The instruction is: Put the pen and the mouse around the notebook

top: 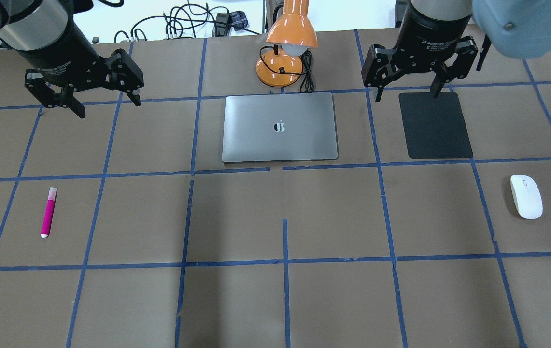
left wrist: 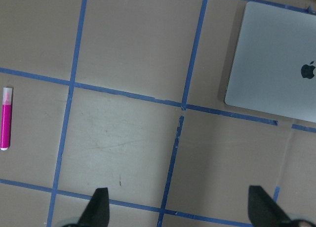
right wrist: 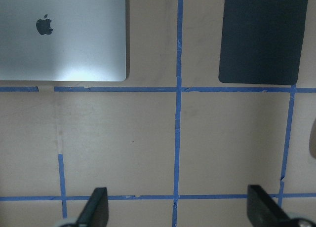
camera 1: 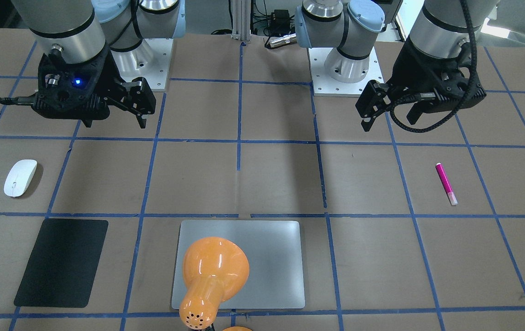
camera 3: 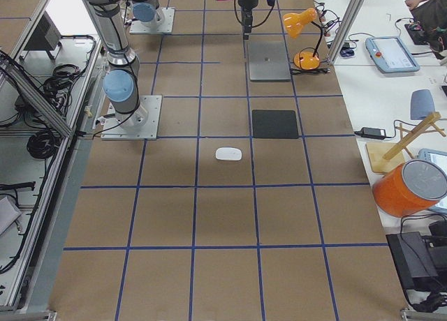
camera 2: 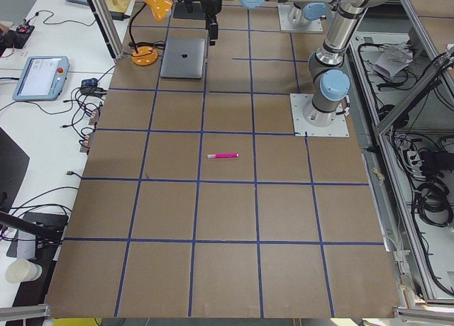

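Note:
The silver-grey notebook (top: 280,145) lies closed at the far middle of the table, also seen in the front view (camera 1: 271,262). Lying far to its left is the magenta pen (top: 48,211), which shows at the left edge of the left wrist view (left wrist: 6,119). The white mouse (top: 526,196) rests far right, nearer than the black mat. My left gripper (top: 109,107) hangs open and empty above the table, left of the notebook and beyond the pen. My right gripper (top: 406,95) hangs open and empty between the notebook and the mat.
A black mat (top: 434,125) lies right of the notebook. An orange desk lamp (top: 287,38) stands just behind the notebook, its head leaning over it in the front view (camera 1: 211,271). Blue tape lines grid the brown table. The arm bases (camera 1: 336,69) stand at the robot's edge.

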Robot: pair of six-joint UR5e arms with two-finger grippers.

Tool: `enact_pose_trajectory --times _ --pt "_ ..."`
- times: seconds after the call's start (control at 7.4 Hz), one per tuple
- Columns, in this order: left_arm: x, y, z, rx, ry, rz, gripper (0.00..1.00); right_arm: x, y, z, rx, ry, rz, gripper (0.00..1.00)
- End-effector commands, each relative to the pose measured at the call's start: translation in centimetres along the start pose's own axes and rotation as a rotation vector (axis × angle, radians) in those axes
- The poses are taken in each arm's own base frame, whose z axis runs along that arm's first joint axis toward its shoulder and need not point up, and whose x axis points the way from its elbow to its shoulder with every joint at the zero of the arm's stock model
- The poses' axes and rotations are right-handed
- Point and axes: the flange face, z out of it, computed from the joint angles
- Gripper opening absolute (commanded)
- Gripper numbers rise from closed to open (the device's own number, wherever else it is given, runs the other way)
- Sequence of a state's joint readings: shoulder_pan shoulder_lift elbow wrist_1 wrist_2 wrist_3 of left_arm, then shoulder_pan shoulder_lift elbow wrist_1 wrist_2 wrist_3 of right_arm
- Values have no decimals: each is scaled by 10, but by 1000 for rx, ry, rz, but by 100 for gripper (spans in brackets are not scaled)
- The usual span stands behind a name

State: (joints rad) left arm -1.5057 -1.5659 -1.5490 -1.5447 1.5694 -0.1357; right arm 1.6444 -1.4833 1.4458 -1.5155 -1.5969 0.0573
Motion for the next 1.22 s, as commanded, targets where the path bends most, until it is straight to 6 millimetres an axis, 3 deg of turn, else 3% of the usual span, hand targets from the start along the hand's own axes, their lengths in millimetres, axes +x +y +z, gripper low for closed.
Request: enact_pose_trajectory --times 0.0,0.14,0.27,0.41,0.54,0.68,0.81,1.08 --pt "-1 1 0 1 0 0 100 0 0 1 -1 3 1 100" --pt "-2 3 -5 10 1 -2 100 0 0 4 -8 5 -13 100" --pt "-7 2 -6 12 -4 -12 100 14 -7 15 -21 6 -21 100" --pt "-10 1 -6 13 -13 -14 100 57 -18 18 -6 5 -71 100" --pt "-20 -1 -6 9 -19 -29 100 105 -16 51 -82 2 -56 100" --pt "-55 -9 -7 -1 -24 4 100 147 -8 85 -131 21 -84 100" --pt "-105 -20 -5 -8 -27 14 100 185 0 106 -163 10 -21 100" --pt "-199 -27 19 -59 -18 70 100 262 29 167 -258 -65 79 100"
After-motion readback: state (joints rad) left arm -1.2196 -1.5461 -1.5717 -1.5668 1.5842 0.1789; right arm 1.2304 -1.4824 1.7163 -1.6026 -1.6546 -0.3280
